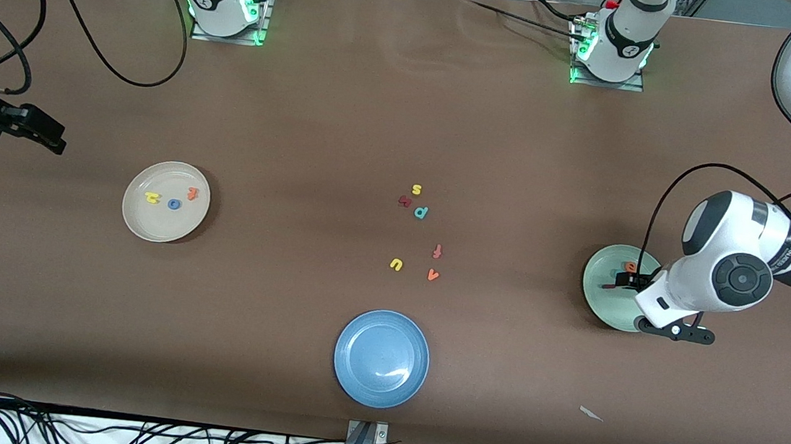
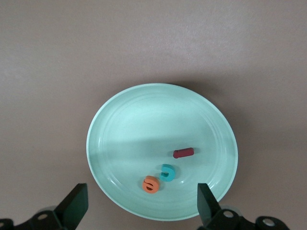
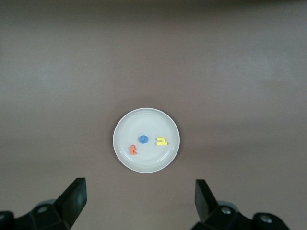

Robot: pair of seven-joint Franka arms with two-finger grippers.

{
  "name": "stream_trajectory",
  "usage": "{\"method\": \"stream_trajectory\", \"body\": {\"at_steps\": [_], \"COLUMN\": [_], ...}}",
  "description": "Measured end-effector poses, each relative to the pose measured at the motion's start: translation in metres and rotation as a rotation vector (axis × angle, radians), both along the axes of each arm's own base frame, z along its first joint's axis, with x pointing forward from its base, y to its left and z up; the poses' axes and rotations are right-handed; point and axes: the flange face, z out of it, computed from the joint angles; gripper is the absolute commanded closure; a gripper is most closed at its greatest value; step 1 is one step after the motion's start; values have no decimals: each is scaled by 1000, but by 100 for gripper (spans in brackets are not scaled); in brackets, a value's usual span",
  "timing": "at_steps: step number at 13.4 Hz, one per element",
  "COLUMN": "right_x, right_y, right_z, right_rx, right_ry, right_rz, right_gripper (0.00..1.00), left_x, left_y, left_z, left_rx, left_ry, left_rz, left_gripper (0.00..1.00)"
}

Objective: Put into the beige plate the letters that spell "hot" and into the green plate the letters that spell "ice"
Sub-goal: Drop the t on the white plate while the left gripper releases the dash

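The beige plate (image 1: pixel 156 224) lies toward the right arm's end of the table. In it are the yellow h (image 1: pixel 152 197), the blue o (image 1: pixel 174 204) and the orange t (image 1: pixel 193 194). My right gripper (image 1: pixel 41 131) hangs open and empty, high over the table edge beside that plate (image 3: pixel 144 160). The green plate (image 2: pixel 120 124) lies toward the left arm's end and holds the dark red i (image 2: pixel 183 153), the teal c (image 2: pixel 167 172) and the orange e (image 2: pixel 151 184). Just above it my left gripper (image 2: pixel 142 199) is open, with nothing between its fingers. In the front view the left arm hides part of this plate (image 1: pixel 602 300).
A blue plate (image 1: pixel 382 358) sits near the front camera at mid-table. Loose letters lie in the middle: yellow s (image 1: pixel 417 190), a dark red letter (image 1: pixel 405 201), teal p (image 1: pixel 421 213), pinkish f (image 1: pixel 437 251), yellow u (image 1: pixel 396 264), orange v (image 1: pixel 433 275). A paper scrap (image 1: pixel 590 413) lies near the front edge.
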Motion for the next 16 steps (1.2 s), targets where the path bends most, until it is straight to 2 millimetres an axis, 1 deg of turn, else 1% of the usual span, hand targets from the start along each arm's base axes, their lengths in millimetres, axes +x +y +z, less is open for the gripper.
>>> {"method": "stream_trajectory", "body": {"at_steps": [2, 5, 8, 10, 13, 16], "right_x": [0, -1, -3, -3, -8, -10], "right_y": [0, 0, 1, 3, 3, 1], "right_z": [0, 4, 5, 7, 14, 16], "right_rx": [0, 1, 2, 2, 5, 5], "right_ry": [0, -7, -7, -8, -10, -12], "right_rz": [0, -1, 2, 6, 6, 2], "right_gripper": [0, 0, 0, 0, 0, 0], "left_x": [0, -4, -13, -20, -40, -71], "left_y": [-1, 9, 5, 2, 6, 4], "left_z": [15, 42, 64, 85, 129, 179], "left_rx": [-53, -108, -131, -135, -130, -114], "left_ry": [-6, -4, 22, 18, -20, -44], "left_rz": [46, 119, 186, 194, 204, 183], "left_gripper": [0, 0, 0, 0, 0, 0]}}
